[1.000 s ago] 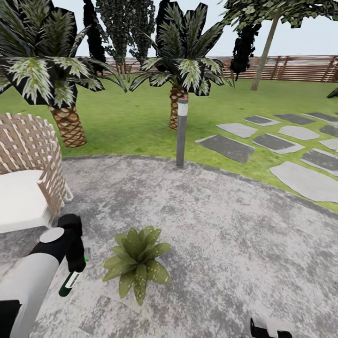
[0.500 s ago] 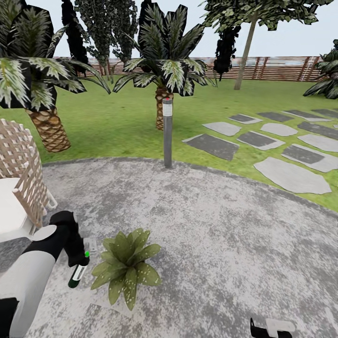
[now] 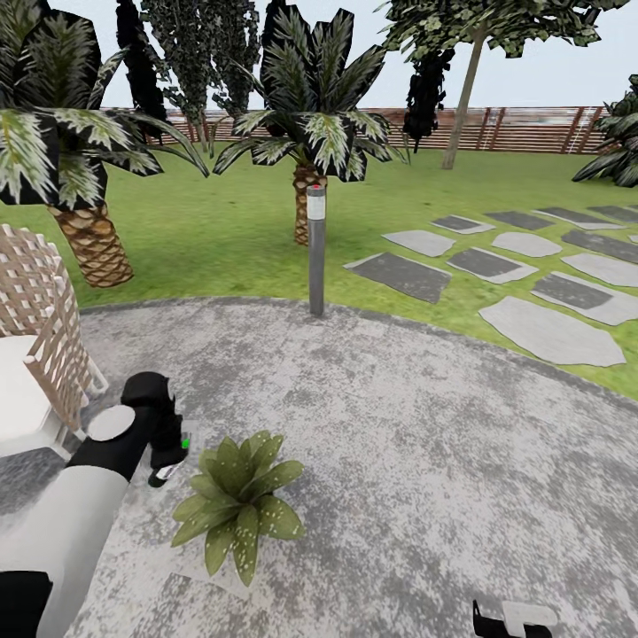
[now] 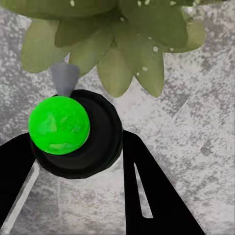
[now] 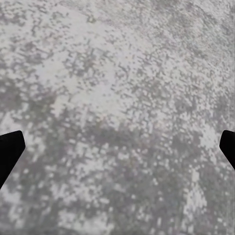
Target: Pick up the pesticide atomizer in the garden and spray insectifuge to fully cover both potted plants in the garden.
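left claw (image 3: 168, 456) grips atomizer (image 4: 73, 132) beside potted plant (image 3: 237, 501); chair (image 3: 35, 354) near.

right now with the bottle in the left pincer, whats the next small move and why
Probably squeeze the trigger now. The left pincer holds the slim dark green spray bottle with its pale grey nozzle aimed at the low speckled-leaf potted plant, close beside it on the round grey stone patio. If the far leaves look missed, I'd ease the nozzle over the rosette.
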